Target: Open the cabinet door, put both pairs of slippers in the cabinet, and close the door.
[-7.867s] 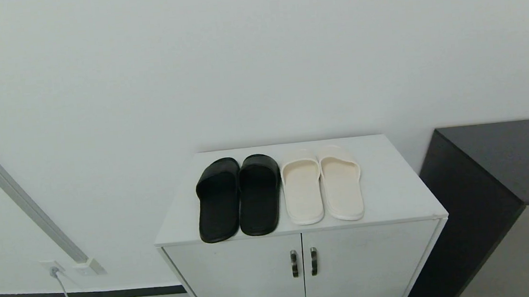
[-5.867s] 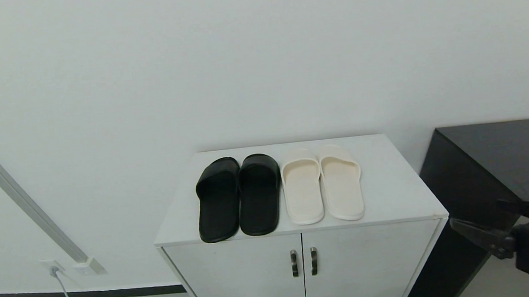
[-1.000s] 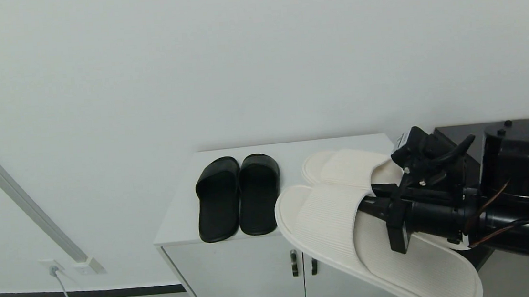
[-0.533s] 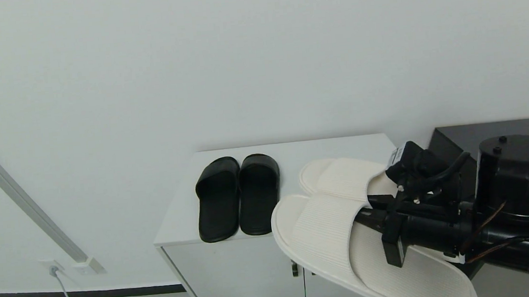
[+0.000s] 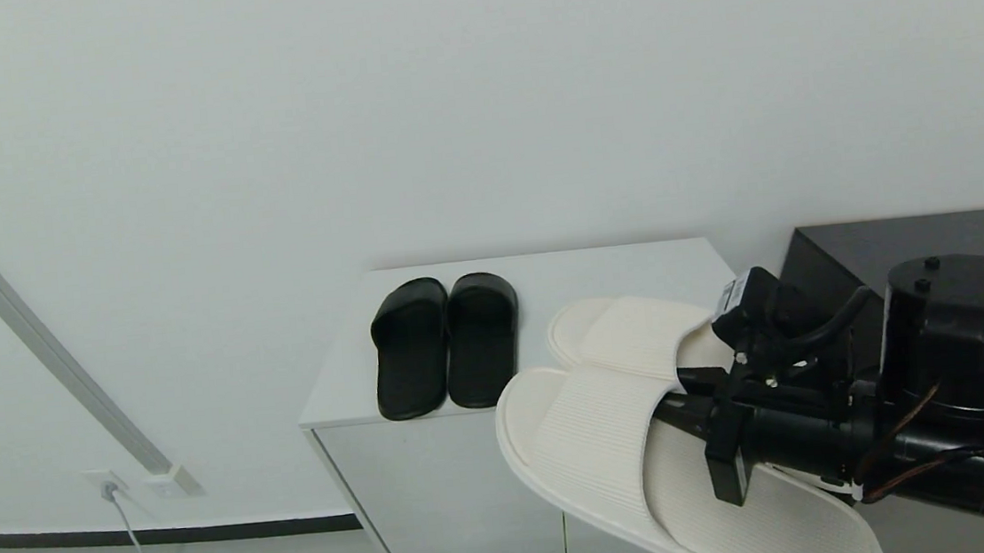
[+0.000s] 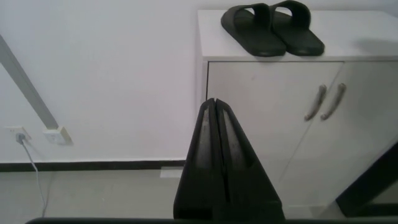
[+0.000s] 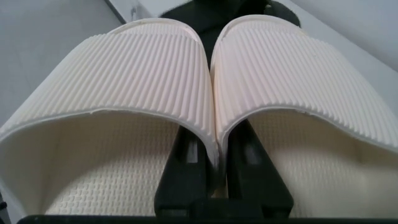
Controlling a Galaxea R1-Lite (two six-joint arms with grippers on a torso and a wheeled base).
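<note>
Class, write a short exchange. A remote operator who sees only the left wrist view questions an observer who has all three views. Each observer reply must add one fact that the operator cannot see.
Operator: I see the black slippers on the cabinet, with the doors closed. Where is the white pair?
Observer: The white slippers are off the cabinet top, held in the air in front of its right side.
Operator: What is holding them?
Observer: The right end effector reaches in under both straps and clamps their inner edges together.
</note>
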